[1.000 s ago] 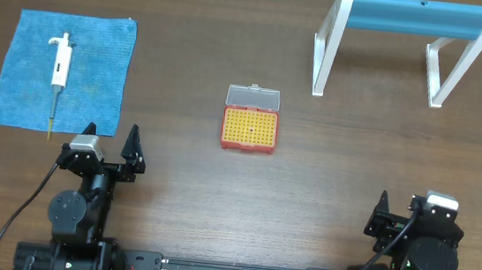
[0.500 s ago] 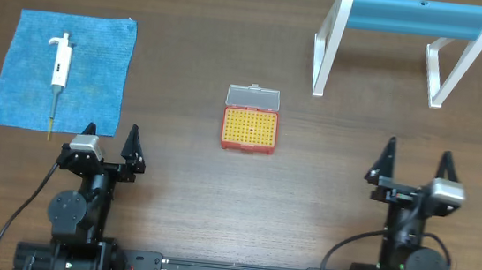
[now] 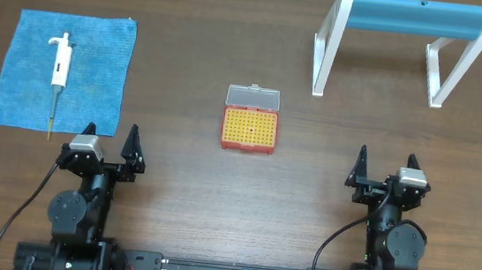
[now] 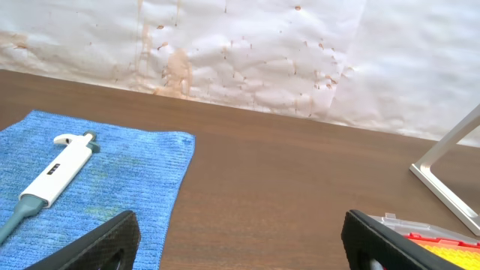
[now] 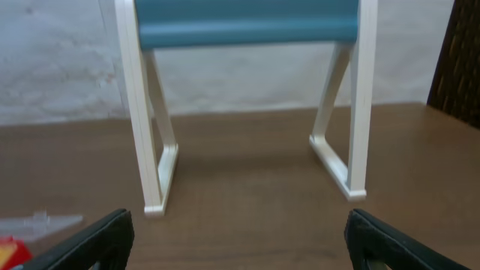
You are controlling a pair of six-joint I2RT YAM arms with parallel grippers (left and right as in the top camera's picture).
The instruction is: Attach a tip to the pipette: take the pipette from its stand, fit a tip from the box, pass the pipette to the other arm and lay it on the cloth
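A white pipette (image 3: pixel 60 63) with a yellowish tip lies on the blue cloth (image 3: pixel 97 59) at the far left; the left wrist view shows the pipette (image 4: pixel 56 171) on the cloth (image 4: pixel 127 180) too. The red tip box (image 3: pixel 249 129) with yellow tips and its clear lid open sits mid-table, its corner (image 4: pixel 442 244) showing by the left wrist. My left gripper (image 3: pixel 110 137) rests open near its base, below the cloth. My right gripper (image 3: pixel 385 165) is open near its base, facing the stand (image 5: pixel 247 22).
The white-framed stand with a blue bar (image 3: pixel 416 17) stands at the back right with nothing hanging on it. A pale papered wall (image 4: pixel 300 52) runs behind the table. Bare wooden tabletop (image 3: pixel 307 186) lies between the box and both arms.
The right arm unfolded from its tucked pose and swung left, so its open gripper now faces the stand. The left arm, pipette, cloth and box stayed still.
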